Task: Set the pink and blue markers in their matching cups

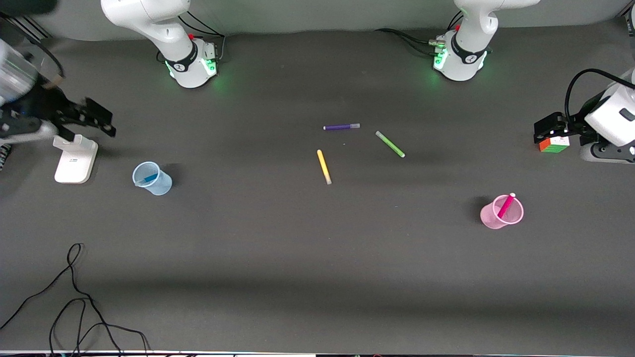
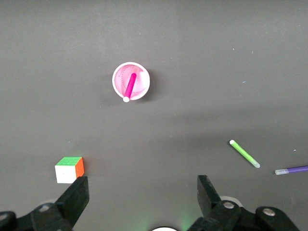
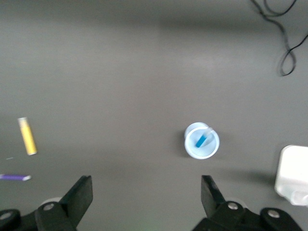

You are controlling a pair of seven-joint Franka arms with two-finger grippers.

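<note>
The pale blue cup [image 1: 152, 178] stands toward the right arm's end of the table with the blue marker [image 1: 149, 178] leaning inside it; both show in the right wrist view, cup [image 3: 202, 141] and marker [image 3: 201, 140]. The pale pink cup [image 1: 502, 212] stands toward the left arm's end with the pink marker [image 1: 506, 205] inside, its pale end sticking out; the left wrist view shows cup [image 2: 131, 81] and marker [image 2: 130, 85]. My right gripper [image 1: 105, 122] [image 3: 147, 192] is open and empty, up over the white stand. My left gripper [image 1: 549, 130] [image 2: 143, 192] is open and empty, up beside the cube.
A purple marker [image 1: 341, 127], a lime-green marker [image 1: 390, 144] and a yellow marker [image 1: 324, 166] lie mid-table. A colour cube [image 1: 554, 144] sits at the left arm's end. A white stand [image 1: 75, 158] sits at the right arm's end. Black cables [image 1: 74, 297] trail near the front camera.
</note>
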